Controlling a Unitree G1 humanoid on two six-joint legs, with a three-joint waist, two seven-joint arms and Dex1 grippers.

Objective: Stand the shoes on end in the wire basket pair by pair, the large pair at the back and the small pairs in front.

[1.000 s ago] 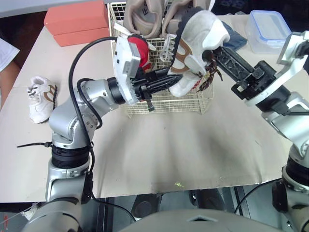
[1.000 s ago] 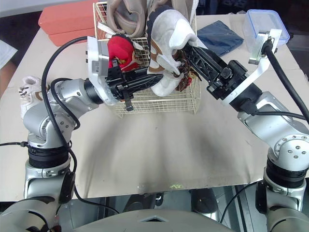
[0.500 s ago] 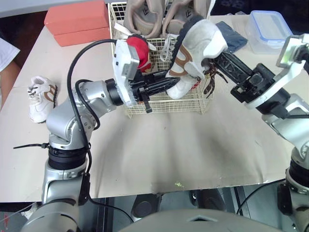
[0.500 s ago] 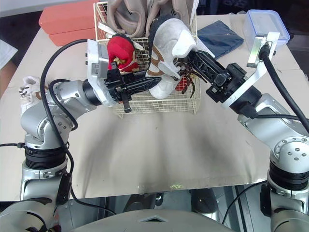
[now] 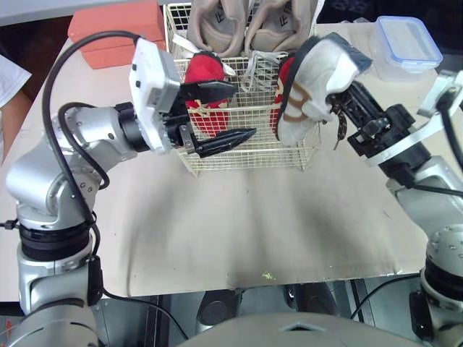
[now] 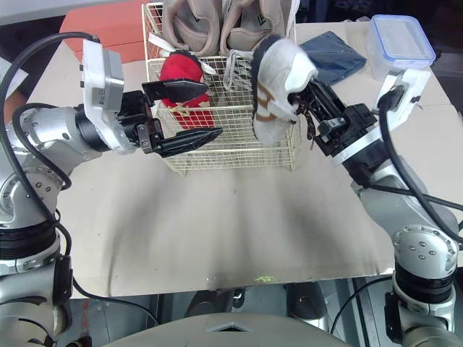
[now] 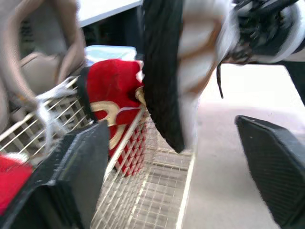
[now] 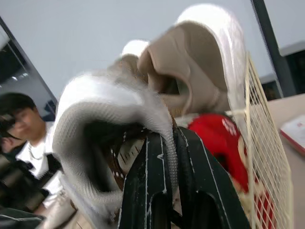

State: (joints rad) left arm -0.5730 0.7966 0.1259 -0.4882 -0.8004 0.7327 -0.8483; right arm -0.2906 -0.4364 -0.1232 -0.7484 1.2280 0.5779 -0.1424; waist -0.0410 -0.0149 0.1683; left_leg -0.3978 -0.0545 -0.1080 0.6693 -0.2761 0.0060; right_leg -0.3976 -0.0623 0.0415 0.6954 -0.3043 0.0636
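The white sneaker [image 5: 312, 83] is held upright over the front right corner of the wire basket [image 5: 246, 155], its collar pinched between the right gripper's [image 8: 164, 143] fingers. Red shoes [image 5: 202, 72] stand inside, in front of a beige pair [image 5: 217, 25]. The left gripper [image 5: 244, 110] is spread wide at the basket's front left.

The right pincer [image 5: 344, 97] gripped a white shoe [image 5: 312, 76] by its opening, toe down, at the right front corner of the wire basket [image 5: 249, 155]. The left pincer [image 5: 243, 110] hung spread wide at the basket's front left, near a red shoe [image 5: 202, 72]. Large beige shoes [image 5: 249, 25] stood at the back.
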